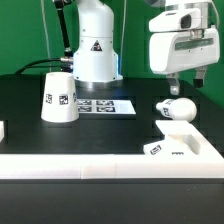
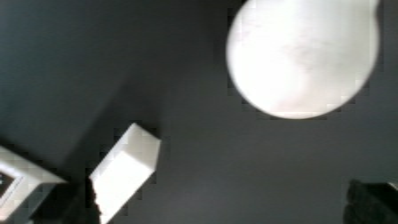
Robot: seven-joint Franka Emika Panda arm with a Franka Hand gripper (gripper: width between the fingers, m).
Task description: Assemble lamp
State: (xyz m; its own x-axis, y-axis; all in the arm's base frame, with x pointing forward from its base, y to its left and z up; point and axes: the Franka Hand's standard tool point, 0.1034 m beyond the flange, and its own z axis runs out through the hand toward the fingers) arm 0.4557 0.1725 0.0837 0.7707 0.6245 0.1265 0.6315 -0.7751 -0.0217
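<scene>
The white bulb lies on its side on the black table at the exterior view's right. My gripper hangs just above it, not touching it. In the wrist view the bulb is a large white oval, apart from my gripper, which is open and empty with its dark fingertips far apart. The flat square base with a tag lies in front of the bulb. The cone shade stands wide end down at the exterior view's left.
The marker board lies flat between the shade and the bulb. The robot's white body stands behind it. A white rim runs along the front. A white flat slab shows in the wrist view; I cannot tell which part.
</scene>
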